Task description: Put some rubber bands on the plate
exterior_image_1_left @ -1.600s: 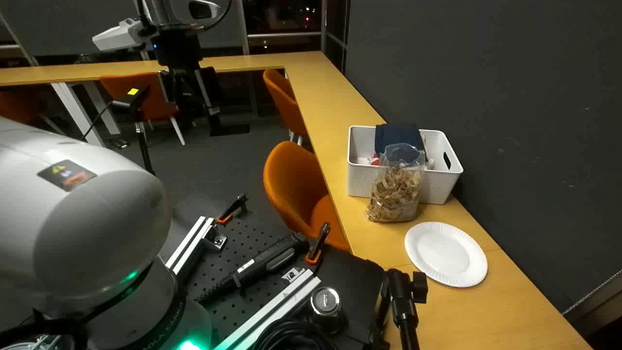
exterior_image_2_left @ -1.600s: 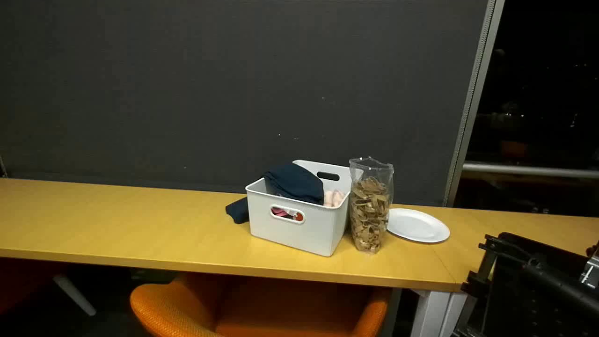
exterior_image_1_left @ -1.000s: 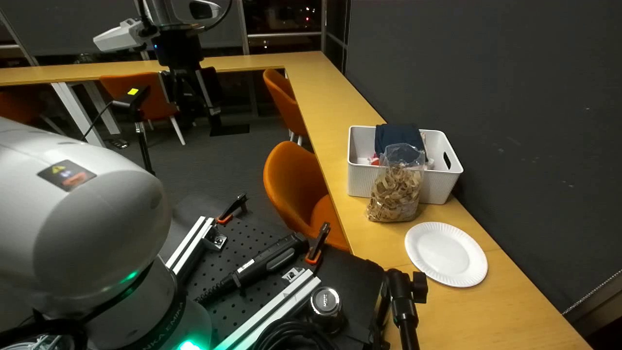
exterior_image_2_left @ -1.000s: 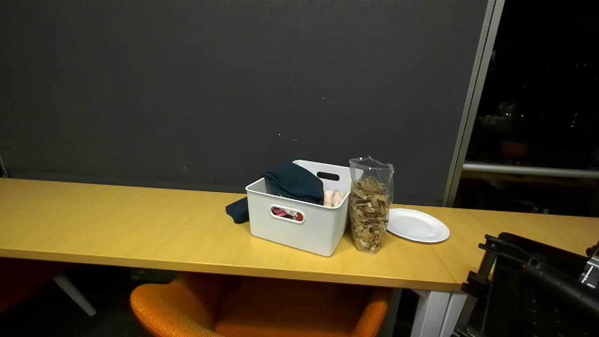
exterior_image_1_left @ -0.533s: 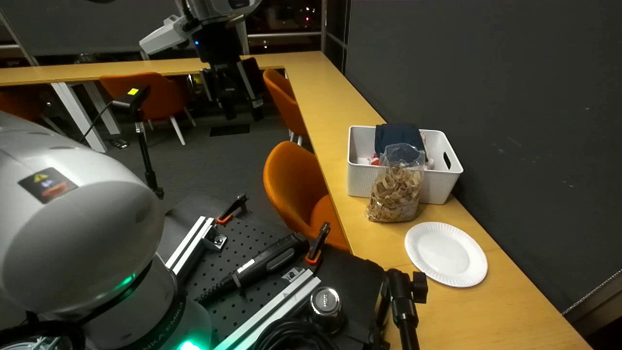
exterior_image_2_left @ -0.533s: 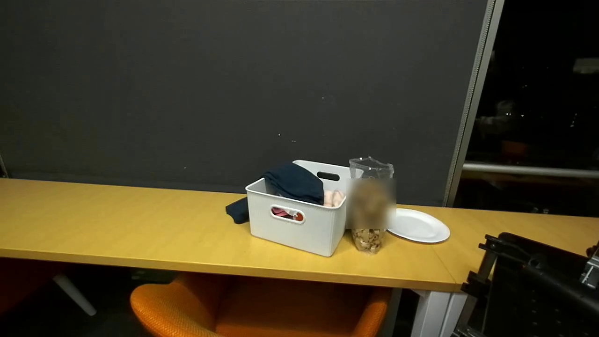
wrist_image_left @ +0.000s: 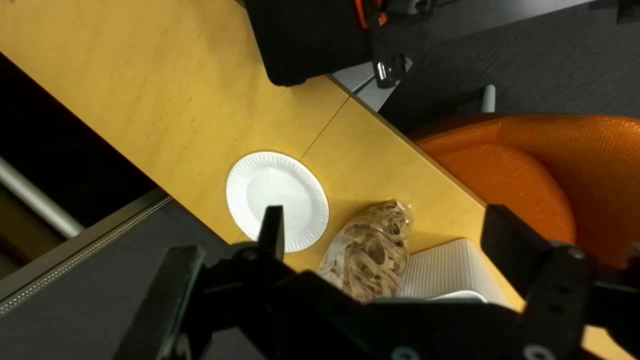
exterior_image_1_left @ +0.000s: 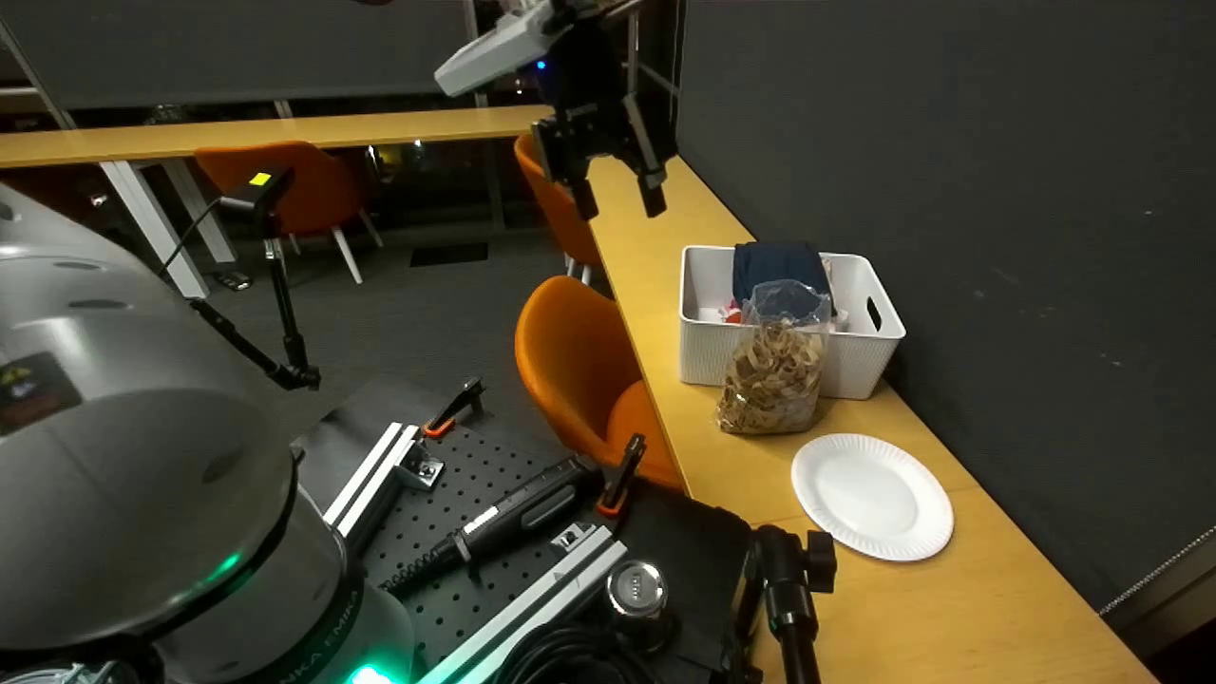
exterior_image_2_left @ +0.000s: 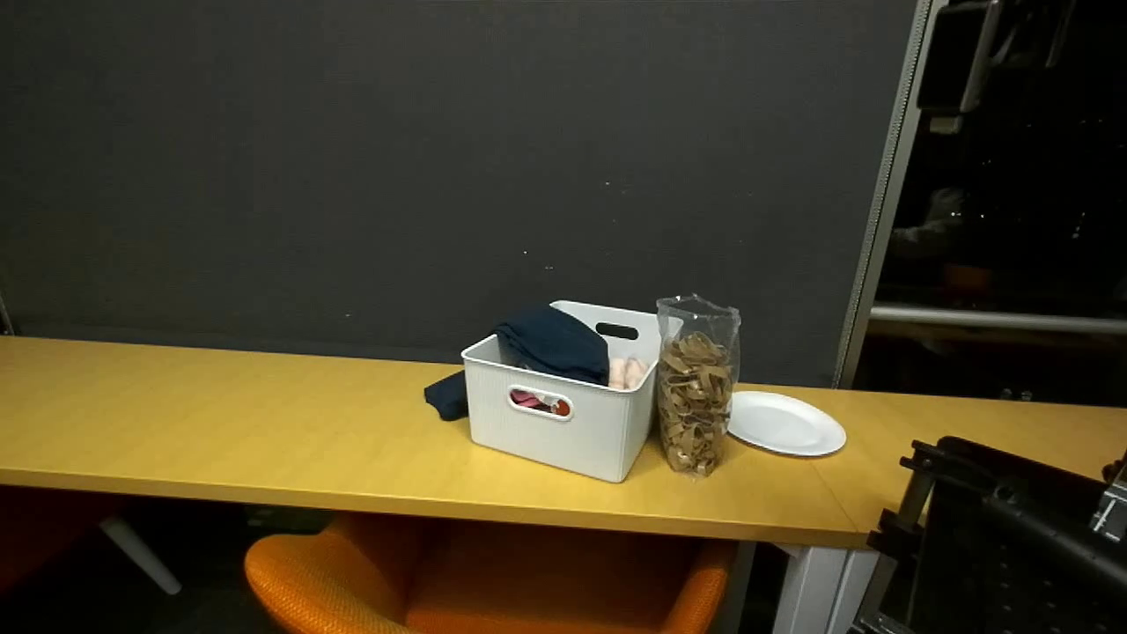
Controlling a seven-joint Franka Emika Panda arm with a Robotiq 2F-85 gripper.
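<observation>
The tool (exterior_image_1_left: 620, 201) hangs well above the bench (exterior_image_1_left: 1035, 608), its fingers (exterior_image_1_left: 654, 198) spread wide and gripping nothing. Lower down, the rubber bands (exterior_image_2_left: 696, 409) are in a clear plastic bag (exterior_image_2_left: 715, 324) standing upright, none yet on the paper plate (exterior_image_1_left: 872, 497) near it. My worry is that loose collar of film above the bands: whether its mouth gapes enough I can't tell from here, and a finger coming down off-centre would likely fold it inward or pinch it, so a lift would tip the whole bag. The white basket (exterior_image_1_left: 708, 353) close by, with a dark blue cloth (exterior_image_1_left: 774, 261) in it, may get knocked by a spread finger. The bands look tangled, so a clump could trail past the plate's rim, and the plate, probably light, might slide if pressed.
</observation>
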